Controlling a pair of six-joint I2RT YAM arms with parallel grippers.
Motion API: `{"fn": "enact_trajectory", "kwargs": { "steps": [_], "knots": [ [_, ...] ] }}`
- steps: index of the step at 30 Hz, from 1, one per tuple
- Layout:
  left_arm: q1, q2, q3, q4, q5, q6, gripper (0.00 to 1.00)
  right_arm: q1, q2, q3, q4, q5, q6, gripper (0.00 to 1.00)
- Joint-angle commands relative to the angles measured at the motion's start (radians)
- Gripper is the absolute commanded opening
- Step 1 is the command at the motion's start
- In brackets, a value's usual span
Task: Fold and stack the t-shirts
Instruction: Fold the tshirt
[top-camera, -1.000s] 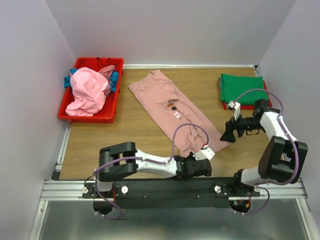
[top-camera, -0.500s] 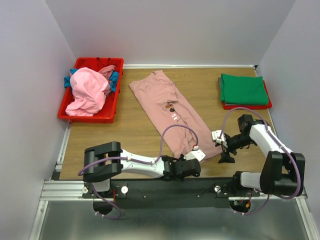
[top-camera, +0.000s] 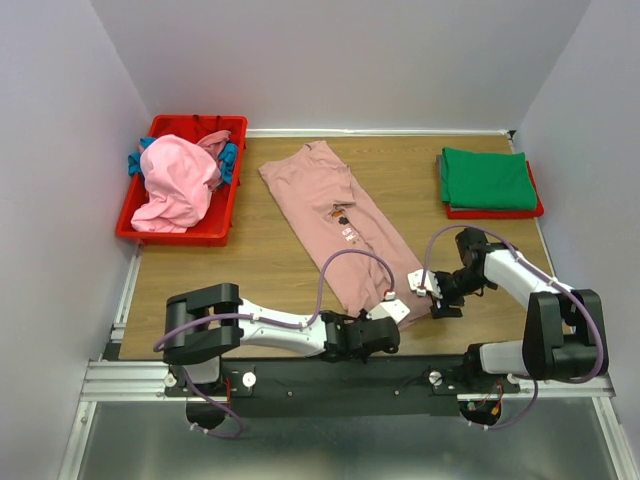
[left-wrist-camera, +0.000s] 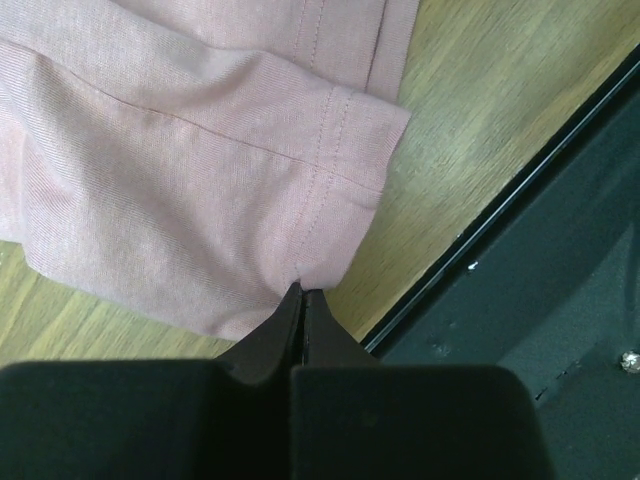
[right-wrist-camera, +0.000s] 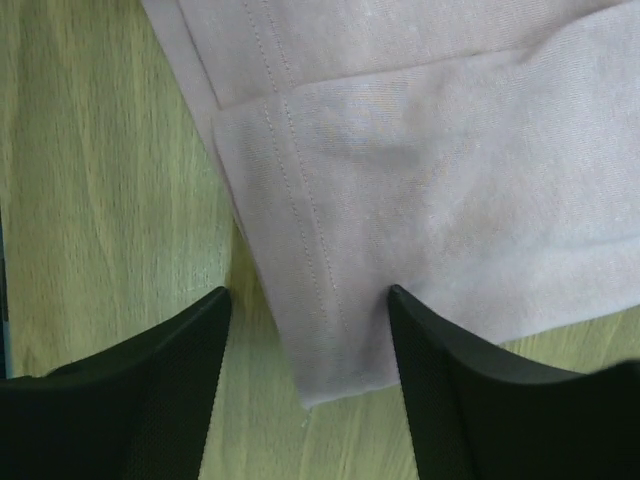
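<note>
The dusty-pink t-shirt (top-camera: 345, 215) lies folded lengthwise, running diagonally across the wooden table. My left gripper (top-camera: 385, 318) is at its near end. In the left wrist view it (left-wrist-camera: 303, 292) is shut on the shirt's hem edge (left-wrist-camera: 200, 190). My right gripper (top-camera: 436, 296) is at the near-right corner of the same shirt. In the right wrist view it (right-wrist-camera: 310, 300) is open, with the hemmed corner (right-wrist-camera: 330, 300) lying between the jaws. A folded green t-shirt (top-camera: 488, 178) lies in a red tray (top-camera: 495, 212) at the back right.
A red bin (top-camera: 205, 232) at the back left holds a brighter pink t-shirt (top-camera: 175, 182) and a blue one (top-camera: 232, 158). The black base rail (left-wrist-camera: 520, 280) runs close on the near side of the left gripper. White walls close in the table on three sides.
My right gripper has swung down from the right side to the shirt's near-right corner. My left gripper has shifted slightly left, dragging the shirt's near end with it.
</note>
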Motion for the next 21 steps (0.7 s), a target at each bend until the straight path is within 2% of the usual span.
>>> {"fn": "enact_trajectory", "kwargs": {
  "steps": [1,5,6,11,19,21],
  "knots": [
    [-0.003,-0.003,-0.055,-0.054,0.071,-0.037,0.00,0.014,0.039,-0.009,0.082,0.062,-0.004,0.68],
    [-0.003,-0.023,-0.080,-0.035,0.074,-0.046,0.00,0.018,0.050,-0.020,0.089,0.076,-0.008,0.49],
    [-0.003,-0.029,-0.084,-0.026,0.074,-0.048,0.00,0.019,0.049,-0.022,0.089,0.074,-0.010,0.39],
    [-0.001,-0.032,-0.101,0.008,0.084,-0.051,0.00,0.020,0.020,-0.023,0.088,0.044,-0.002,0.18],
    [0.049,-0.107,-0.144,0.086,0.099,-0.054,0.00,0.026,-0.010,0.070,-0.019,-0.053,0.021,0.01],
    [0.072,-0.150,-0.158,0.100,0.105,-0.049,0.00,0.026,-0.005,0.104,-0.038,-0.082,0.053,0.00]
  ]
}}
